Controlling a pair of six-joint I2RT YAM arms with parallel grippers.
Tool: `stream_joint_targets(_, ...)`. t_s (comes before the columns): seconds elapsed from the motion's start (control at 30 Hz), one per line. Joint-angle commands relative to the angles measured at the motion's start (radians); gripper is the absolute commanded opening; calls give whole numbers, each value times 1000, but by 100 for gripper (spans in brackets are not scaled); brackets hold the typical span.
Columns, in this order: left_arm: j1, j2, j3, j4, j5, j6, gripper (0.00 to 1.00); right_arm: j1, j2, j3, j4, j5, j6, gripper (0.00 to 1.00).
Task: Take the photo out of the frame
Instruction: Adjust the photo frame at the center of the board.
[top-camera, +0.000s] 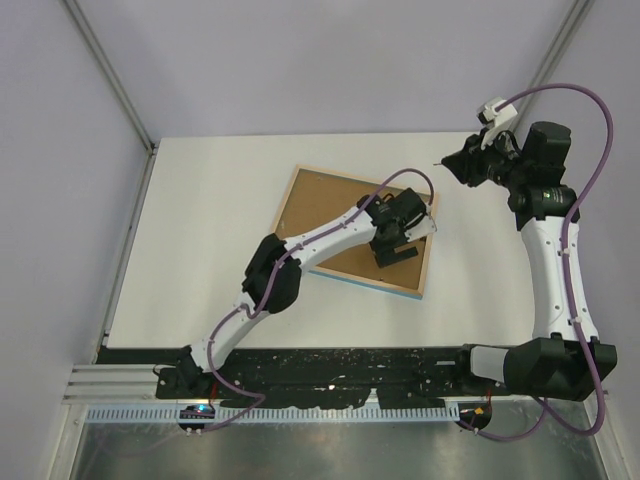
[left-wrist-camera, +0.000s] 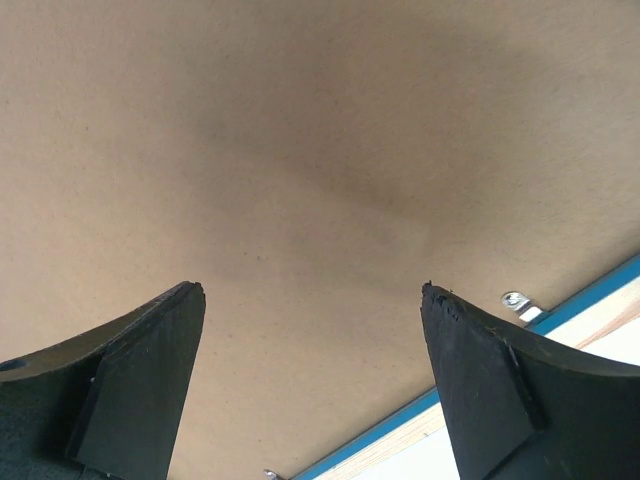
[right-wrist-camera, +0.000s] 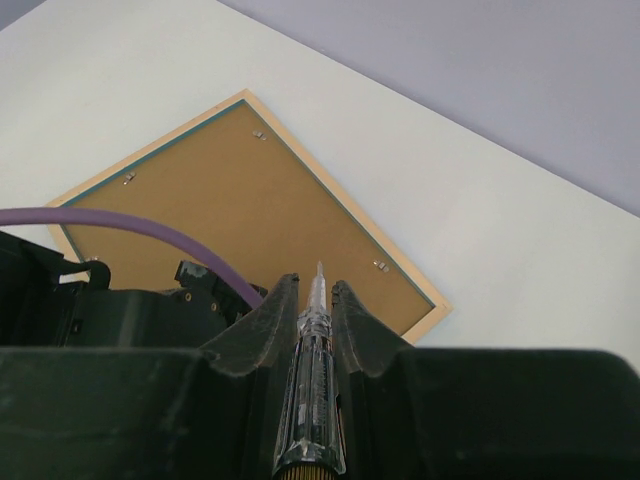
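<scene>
The white table (top-camera: 200, 250) carried everything. The left arm (top-camera: 320, 240) reached from the near edge diagonally over its middle, while the right arm (top-camera: 555, 260) rose along the right side and bent back toward the far right corner.

The frame (top-camera: 425, 270) lay face down near the table's middle, turned at an angle to the edges, its pale wood back rimming the brown board (top-camera: 320, 210) that filled it. A thin line of blue showed along the near edge. The photo was hidden in every view (only the board's plain back showed).

The left gripper (left-wrist-camera: 312, 292) hung close above the board near the frame's right side, its jaws spread wide with nothing between them. The right gripper (right-wrist-camera: 315, 284) was held up beyond the frame's far right corner, well apart from it, jaws closed narrowly on a clear-handled screwdriver (right-wrist-camera: 312, 370) whose tip pointed toward the frame.

Small metal tabs (right-wrist-camera: 259, 135) sat along the board's edge; whether they were turned in or out could not be told.
</scene>
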Motion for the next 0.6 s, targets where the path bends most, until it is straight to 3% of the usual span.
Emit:
stream_joint_targets(0.0,-59,-32,14,37,-33,23,93,-6,-33,36,2,6,-13,8)
stream_joint_targets(0.23,-120,-104,-122,76,59,49,92,-6,-35,36,0,-2,-12,8)
stream_joint_targets(0.57,-153,-107,-151,-22,161,109,89,-9,-47,33,-12,-27,-13,8)
